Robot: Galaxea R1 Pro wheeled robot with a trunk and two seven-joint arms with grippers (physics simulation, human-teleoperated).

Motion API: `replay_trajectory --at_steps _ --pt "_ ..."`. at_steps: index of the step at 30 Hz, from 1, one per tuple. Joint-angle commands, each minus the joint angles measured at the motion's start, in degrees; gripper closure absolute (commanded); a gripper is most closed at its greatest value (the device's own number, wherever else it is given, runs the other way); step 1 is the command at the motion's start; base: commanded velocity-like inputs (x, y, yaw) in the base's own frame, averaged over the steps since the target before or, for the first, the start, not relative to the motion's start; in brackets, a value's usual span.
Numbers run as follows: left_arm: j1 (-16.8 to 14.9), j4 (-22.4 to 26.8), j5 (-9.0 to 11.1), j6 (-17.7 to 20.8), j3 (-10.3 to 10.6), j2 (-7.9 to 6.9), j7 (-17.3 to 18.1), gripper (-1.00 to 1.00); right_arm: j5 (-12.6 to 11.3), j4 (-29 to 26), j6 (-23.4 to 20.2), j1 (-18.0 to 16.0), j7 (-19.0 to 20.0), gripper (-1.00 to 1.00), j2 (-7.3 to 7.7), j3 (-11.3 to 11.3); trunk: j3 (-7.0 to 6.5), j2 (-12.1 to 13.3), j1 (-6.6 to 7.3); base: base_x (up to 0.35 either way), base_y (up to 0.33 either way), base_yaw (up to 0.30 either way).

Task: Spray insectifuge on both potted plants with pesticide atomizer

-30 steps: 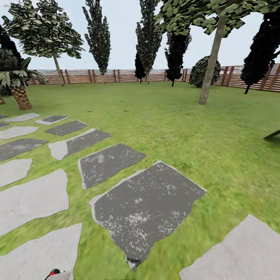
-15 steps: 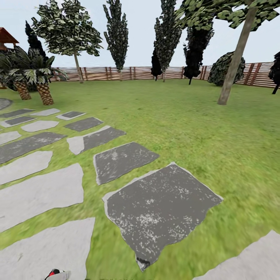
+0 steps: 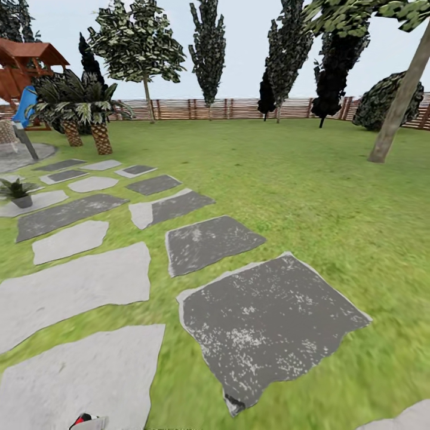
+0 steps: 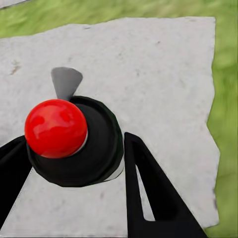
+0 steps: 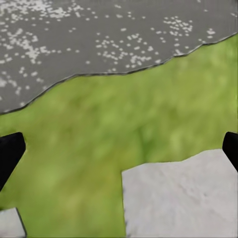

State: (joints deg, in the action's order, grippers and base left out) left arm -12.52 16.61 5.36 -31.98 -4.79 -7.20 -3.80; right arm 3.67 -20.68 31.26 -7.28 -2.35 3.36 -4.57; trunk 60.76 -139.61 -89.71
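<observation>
In the left wrist view my left gripper is shut on the pesticide atomizer, a black-capped bottle with a round red top, above a pale grey paver. The atomizer's red top also peeks in at the head view's lower edge. One potted plant, a low green rosette in a small pot, stands on a paver at the far left of the garden lawn. The second potted plant is out of view. My right gripper hangs open over grass and paver edges, holding nothing.
Grey stone pavers run from near me toward the round patio at far left. Two palms and a red-roofed play structure stand behind it. A slatted fence closes the lawn; a leaning tree trunk stands at right.
The whole head view has shifted right, so the camera has turned left. The potted plant, patio and play structure have come into sight at left. Nothing in the garden itself moved.
</observation>
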Motion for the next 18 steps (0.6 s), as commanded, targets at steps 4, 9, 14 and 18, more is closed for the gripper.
replay_trajectory --at_steps 4,9,14,18 --pt "-0.04 -0.15 0.53 -0.19 0.14 -0.01 0.10 1.00 0.41 0.02 0.17 -0.01 -0.16 -1.00 -0.02 -0.17 0.06 -0.02 0.01 0.000 0.000 0.275" --pt "-0.04 -0.25 0.49 -0.19 0.14 -0.01 0.10 1.00 0.40 0.02 0.18 -0.01 -0.16 -1.00 -0.02 -0.17 0.06 -0.02 0.01 0.000 0.000 0.277" --pt "-0.04 -0.30 0.49 -0.19 0.14 -0.01 0.10 1.00 0.33 -0.17 0.15 -0.01 -0.26 -1.00 -0.02 -0.20 0.06 -0.02 0.01 0.000 0.000 0.278" --pt "-0.05 -0.34 0.46 -0.19 0.14 -0.01 0.10 1.00 0.29 -0.36 0.18 -0.01 -0.28 -1.00 -0.02 -0.25 0.06 -0.02 0.01 0.000 0.000 0.280"
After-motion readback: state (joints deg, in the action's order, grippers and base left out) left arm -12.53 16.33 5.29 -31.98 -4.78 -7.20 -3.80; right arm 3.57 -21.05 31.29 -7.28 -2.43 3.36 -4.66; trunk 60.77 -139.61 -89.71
